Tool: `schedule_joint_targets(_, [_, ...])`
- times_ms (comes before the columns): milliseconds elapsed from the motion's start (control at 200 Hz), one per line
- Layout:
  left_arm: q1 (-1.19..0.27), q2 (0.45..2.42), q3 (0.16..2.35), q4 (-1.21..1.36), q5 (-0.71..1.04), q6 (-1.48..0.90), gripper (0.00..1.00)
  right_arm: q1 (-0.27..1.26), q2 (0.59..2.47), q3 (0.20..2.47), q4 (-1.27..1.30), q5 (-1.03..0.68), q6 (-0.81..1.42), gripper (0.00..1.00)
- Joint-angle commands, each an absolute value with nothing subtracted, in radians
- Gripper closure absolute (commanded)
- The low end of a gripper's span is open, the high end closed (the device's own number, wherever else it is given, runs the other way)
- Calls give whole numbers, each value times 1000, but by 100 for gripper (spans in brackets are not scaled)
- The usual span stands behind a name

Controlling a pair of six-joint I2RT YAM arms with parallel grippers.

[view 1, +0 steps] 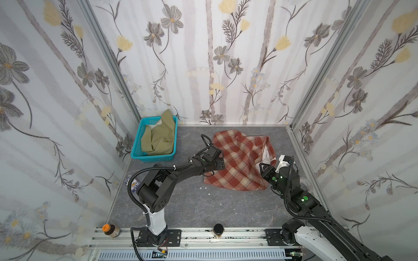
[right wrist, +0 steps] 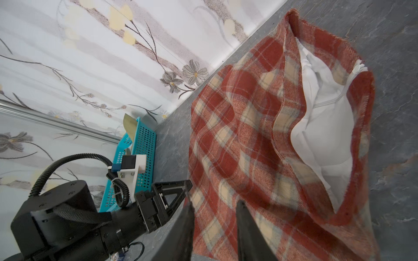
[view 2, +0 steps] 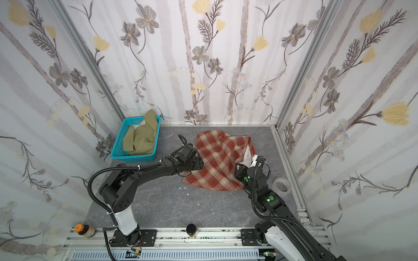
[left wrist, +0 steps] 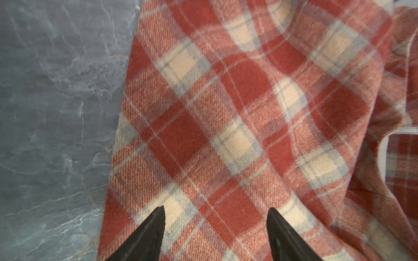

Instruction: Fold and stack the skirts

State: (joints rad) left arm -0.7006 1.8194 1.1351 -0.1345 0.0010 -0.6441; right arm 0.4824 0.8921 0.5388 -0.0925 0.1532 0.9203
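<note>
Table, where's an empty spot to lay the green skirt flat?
The big bare stretch of table between the plaid skirt and the front rail is free. A narrower strip lies between the basket and the plaid skirt, but the left arm crosses it.

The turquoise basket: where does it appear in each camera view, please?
Top view: basket in the far left corner, holding the olive skirt.
Top view: same corner.
Left wrist: not in it.
Right wrist: basket behind the left arm.
Shared landmark: plaid skirt, in all four.
</note>
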Motion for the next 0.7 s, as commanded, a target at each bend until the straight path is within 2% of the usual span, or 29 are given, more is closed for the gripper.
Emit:
schedule_joint_targets(0, [-701, 1829, 1097, -84, -2, -711, 29, 451, 931, 564, -4, 73, 853, 68])
schedule_joint_targets(275, [-630, 1813, 996, -84, 11, -683, 32, 440, 976, 553, 2, 69, 845, 69])
schedule_joint_targets(335, [-599, 1824, 999, -84, 16, -662, 33, 440, 991, 541, -1, 63, 844, 65])
schedule_joint_targets(510, [-509, 1899, 1080, -84, 6, -576, 34, 440, 1063, 529, -55, 53, 829, 67])
schedule_joint_targets(695, [-454, 1993, 1243, -80, -29, -493, 35, 450, 1146, 447, 29, 32, 869, 71])
